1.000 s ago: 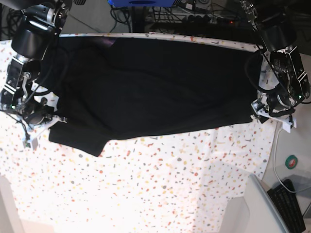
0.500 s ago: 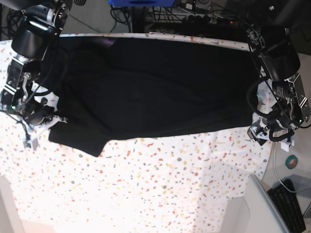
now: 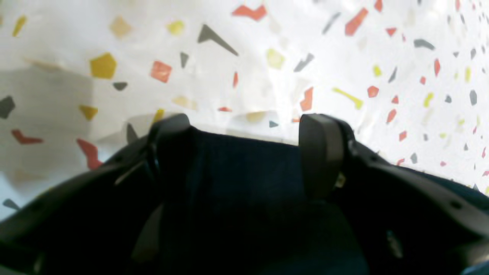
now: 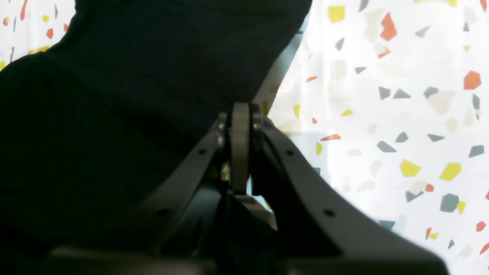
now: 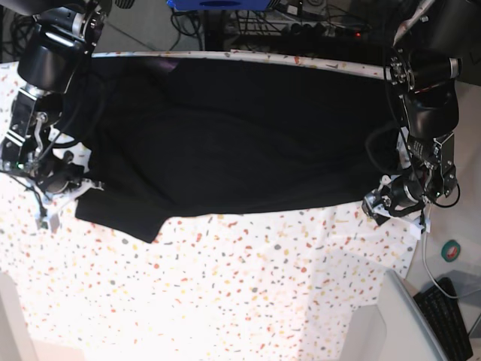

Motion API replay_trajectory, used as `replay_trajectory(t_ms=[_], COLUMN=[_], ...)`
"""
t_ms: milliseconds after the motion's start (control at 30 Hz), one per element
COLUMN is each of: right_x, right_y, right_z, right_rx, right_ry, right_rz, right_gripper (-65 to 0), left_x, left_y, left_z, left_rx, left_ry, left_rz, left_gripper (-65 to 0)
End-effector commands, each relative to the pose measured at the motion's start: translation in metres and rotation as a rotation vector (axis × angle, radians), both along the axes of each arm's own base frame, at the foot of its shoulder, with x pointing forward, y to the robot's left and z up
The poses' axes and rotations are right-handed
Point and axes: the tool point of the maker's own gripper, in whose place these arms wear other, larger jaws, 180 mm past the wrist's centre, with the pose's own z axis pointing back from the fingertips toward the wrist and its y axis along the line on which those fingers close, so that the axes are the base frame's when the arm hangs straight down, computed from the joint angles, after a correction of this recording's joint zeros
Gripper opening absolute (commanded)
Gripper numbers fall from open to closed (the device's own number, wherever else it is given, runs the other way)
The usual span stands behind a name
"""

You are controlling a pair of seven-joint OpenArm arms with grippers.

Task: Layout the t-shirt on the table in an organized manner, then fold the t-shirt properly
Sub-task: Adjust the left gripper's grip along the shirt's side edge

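You have the t-shirt (image 5: 233, 139) spread wide across the far half of the surface (image 5: 248, 293), plain black side up, one sleeve pointing toward the near edge on the base view's left. Your right gripper (image 4: 240, 114) sits at that left end, its fingers (image 4: 240, 145) pressed together; the wrist view shows black cloth lying right against them, but you cannot tell from it whether a fold is pinched between them. In the base view that gripper (image 5: 52, 188) is low beside the sleeve edge. Your left gripper (image 3: 244, 130) is at the opposite end, at the shirt's near corner (image 5: 394, 199), with its fingers (image 3: 321, 152) standing apart. Dark cloth fills the gap between them, its edge lying on the speckled cloth just beyond the tips.
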Motion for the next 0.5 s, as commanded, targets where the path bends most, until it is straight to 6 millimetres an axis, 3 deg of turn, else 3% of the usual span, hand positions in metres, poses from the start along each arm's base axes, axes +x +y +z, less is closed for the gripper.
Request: replay_trajectory(t_ms=[0,200,333,467], right_x=[0.015,0.014,0.014,0.014], right_y=[-0.006,-0.007,-0.007,-0.007], right_z=[0.016,0.016,0.016,0.016], right_rx=[-0.013,-0.014,-0.014,-0.016], right_ry=[-0.058,-0.056,-0.056,-0.058], right_rz=[0.000,0.000,0.000,0.000], right_gripper=[-65.0,-65.0,-65.0,-65.0], left_x=[-0.001,0.003,0.013,0.003], left_y=[0.009,0.015,0.025,0.036], left_z=[0.002,0.009,0.031,0.038], left_rx=[0.021,0.028,0.068,0.054], left_ry=[0.022,0.007,-0.044,-0.043], left_rz=[0.008,0.013,0.001,0.040], left_gripper=[-22.4,-22.4,-22.4,-22.4])
